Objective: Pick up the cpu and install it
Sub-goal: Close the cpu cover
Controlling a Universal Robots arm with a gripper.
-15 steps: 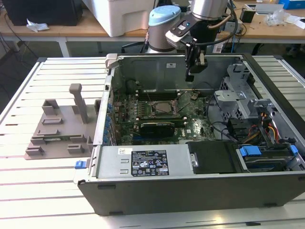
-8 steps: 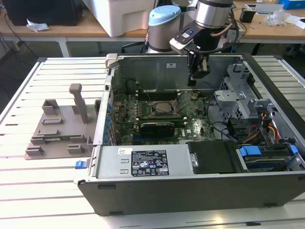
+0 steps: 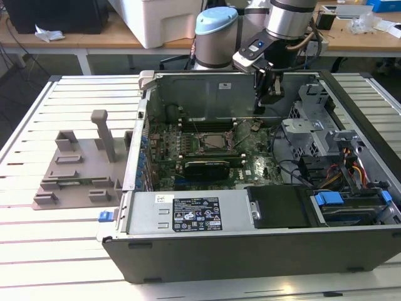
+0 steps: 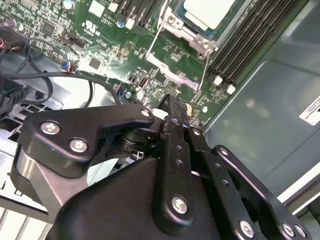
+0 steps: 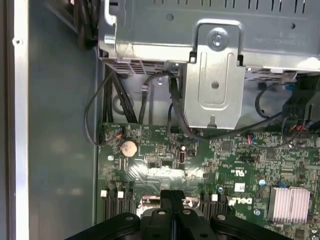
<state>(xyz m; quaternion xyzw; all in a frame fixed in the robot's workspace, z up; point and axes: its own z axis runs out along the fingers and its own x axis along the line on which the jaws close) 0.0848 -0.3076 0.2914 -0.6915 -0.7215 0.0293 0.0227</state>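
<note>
Hanging inside the open computer case (image 3: 207,91), the gripper (image 3: 269,95) is hovering over the green motherboard (image 3: 258,164), near the case's back wall. Its fingers (image 5: 165,200) are pressing together in both wrist views, closed with nothing visible between them. The cpu (image 4: 207,11) is lying flat in its socket on the motherboard, silvery top up, apart from the fingertips and just beside the black memory slots (image 4: 250,40). A round coin battery (image 5: 129,146) is sitting on the board nearby.
</note>
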